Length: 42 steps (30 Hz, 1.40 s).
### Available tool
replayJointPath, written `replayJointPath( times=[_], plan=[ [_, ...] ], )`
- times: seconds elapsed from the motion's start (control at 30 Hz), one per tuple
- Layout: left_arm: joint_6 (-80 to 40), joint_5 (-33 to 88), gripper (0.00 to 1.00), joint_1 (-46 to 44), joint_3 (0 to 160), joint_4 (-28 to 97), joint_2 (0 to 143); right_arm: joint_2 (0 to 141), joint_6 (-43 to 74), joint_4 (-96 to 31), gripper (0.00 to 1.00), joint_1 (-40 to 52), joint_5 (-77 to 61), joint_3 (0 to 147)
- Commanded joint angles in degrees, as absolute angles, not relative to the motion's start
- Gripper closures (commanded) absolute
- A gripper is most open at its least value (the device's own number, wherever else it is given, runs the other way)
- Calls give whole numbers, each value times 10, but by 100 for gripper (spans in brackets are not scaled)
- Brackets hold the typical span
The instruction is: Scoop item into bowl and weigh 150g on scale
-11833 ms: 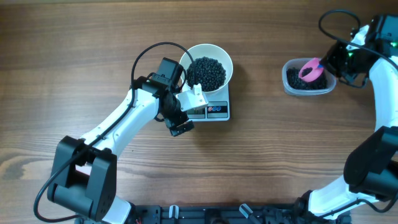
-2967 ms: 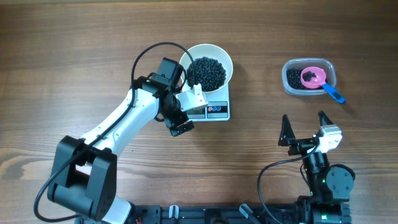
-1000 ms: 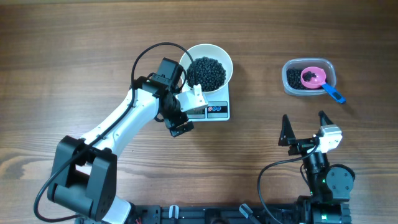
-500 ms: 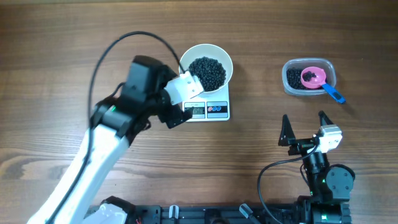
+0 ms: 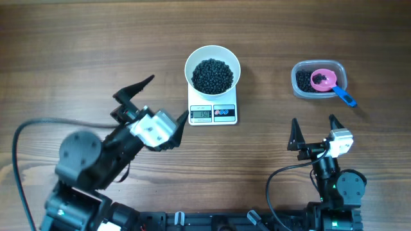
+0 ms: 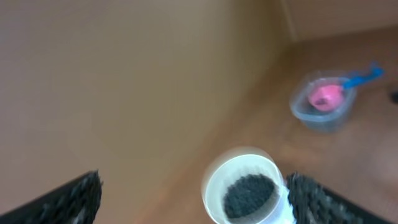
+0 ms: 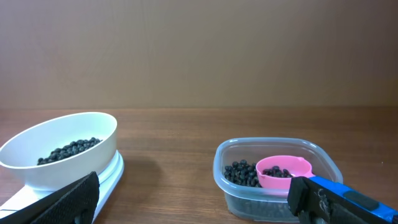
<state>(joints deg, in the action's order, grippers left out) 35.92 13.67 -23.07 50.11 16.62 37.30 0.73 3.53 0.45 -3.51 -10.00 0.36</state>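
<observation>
The white bowl (image 5: pixel 212 72) sits squarely on the scale (image 5: pixel 212 113), towards the far middle of the bench (image 5: pixel 77 38), with the black pellets (image 5: pixel 213 76) heaped inside it. The scale's display (image 5: pixel 201 114) shows digits (too small for me to read from here). Off to the right stands a clear tub (image 5: pixel 319 90) holding more of the pellets, and a pink scoop (image 5: pixel 323 79) lies in it, its blue handle (image 5: pixel 345 97) poking out over the rim. The left pincer (image 5: pixel 170 95) hangs near the scale's left front corner, fingers spread wide, grasping nothing and touching nothing. The right pincer (image 5: pixel 313 119) is down by the near edge, well apart from the tub, likewise released and empty. The left wrist's view is blurred.
</observation>
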Motion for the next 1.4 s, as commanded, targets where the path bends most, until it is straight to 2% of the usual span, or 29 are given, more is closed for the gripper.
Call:
replayJointPath(
  times=[0.0, 0.07, 0.17, 0.43, 0.63, 0.73, 0.83, 0.97, 1.13, 1.37],
  plan=[
    [264, 145, 0, -226, 395, 60, 305, 2, 31, 6, 0, -32, -90, 3],
    [184, 142, 0, -218, 323, -27, 258, 2, 32, 6, 0, -32, -90, 3],
    [119, 121, 0, -187, 242, -95, 184, 2, 32, 6, 0, -32, -90, 3],
    [98, 93, 0, -142, 102, -136, 1, 2, 32, 6, 0, -32, -90, 3],
    [96, 53, 0, -139, 46, -171, 2, 2, 31, 6, 0, -32, -90, 3],
    [2, 50, 0, -107, 3, -228, 2, 2, 31, 6, 0, -32, -90, 3],
    [-53, 30, 0, -67, 3, -208, 2, 2, 32, 6, 0, -32, -90, 3],
    [-56, 29, 0, 4, 3, -65, 2, 2, 31, 7, 0, -32, -90, 3],
    [-56, 27, 0, 50, 3, 42, 2, 2, 32, 6, 0, -32, -90, 3],
    [-56, 27, 0, 50, 3, 43, 2, 2, 32, 6, 0, -32, -90, 3]
  ],
)
